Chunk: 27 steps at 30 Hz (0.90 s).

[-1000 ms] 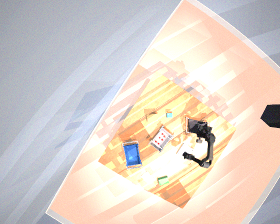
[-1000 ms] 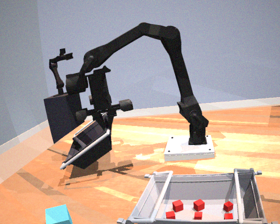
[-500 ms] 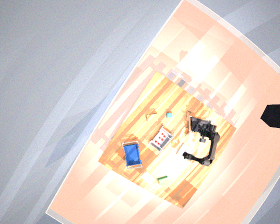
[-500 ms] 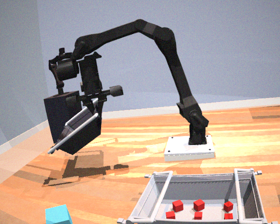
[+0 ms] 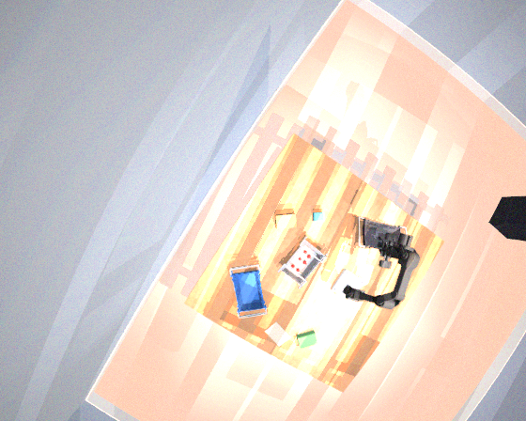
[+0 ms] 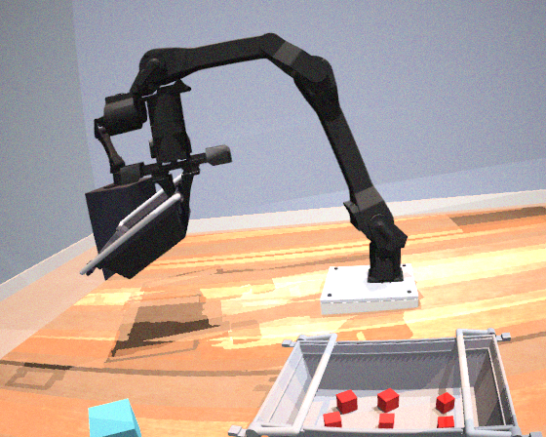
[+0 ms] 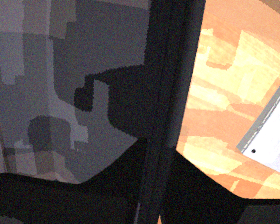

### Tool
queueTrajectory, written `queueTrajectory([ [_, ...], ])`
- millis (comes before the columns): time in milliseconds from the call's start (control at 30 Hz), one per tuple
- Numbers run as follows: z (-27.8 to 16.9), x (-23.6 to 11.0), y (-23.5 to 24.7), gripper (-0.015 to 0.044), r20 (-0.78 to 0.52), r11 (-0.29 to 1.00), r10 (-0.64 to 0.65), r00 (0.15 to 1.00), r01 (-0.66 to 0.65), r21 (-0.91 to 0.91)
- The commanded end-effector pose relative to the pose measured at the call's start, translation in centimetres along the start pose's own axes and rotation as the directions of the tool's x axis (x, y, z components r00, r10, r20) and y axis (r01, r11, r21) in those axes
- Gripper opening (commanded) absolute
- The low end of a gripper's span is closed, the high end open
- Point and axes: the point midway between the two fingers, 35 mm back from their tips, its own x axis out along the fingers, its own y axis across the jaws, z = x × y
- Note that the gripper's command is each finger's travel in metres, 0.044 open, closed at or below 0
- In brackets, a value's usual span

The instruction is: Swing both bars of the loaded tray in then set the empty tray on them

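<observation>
Because the dark tray (image 6: 138, 229) hangs tilted, high over the table, it could slip from the gripper (image 6: 175, 187), which is pinched shut on its wall. Nearest, the grey tray (image 6: 294, 385) holds six red blocks (image 6: 388, 400), with both bars (image 6: 319, 377) swung across its top.

Matt dark plastic empty tray (image 6: 143, 239) with pale metal wire bar (image 6: 143, 215); light grey plastic loaded tray (image 6: 294, 385); glossy striped wooden table (image 6: 470, 273).
</observation>
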Motion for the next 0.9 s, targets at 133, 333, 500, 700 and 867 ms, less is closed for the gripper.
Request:
queueTrajectory([
  [133, 0.0, -0.6, 0.2, 0.0000, 0.002, 1.000, 0.020, 1.000, -0.020, 0.005],
  [333, 0.0, -0.6, 0.2, 0.0000, 0.002, 1.000, 0.020, 1.000, -0.020, 0.005],
  [500, 0.0, -0.6, 0.2, 0.0000, 0.002, 1.000, 0.020, 1.000, -0.020, 0.005],
  [700, 0.0, -0.6, 0.2, 0.0000, 0.002, 1.000, 0.020, 1.000, -0.020, 0.003],
  [867, -1.8, -0.7, 0.4, 0.0000, 0.001, 0.999, 0.022, 1.000, -0.022, -0.042],
])
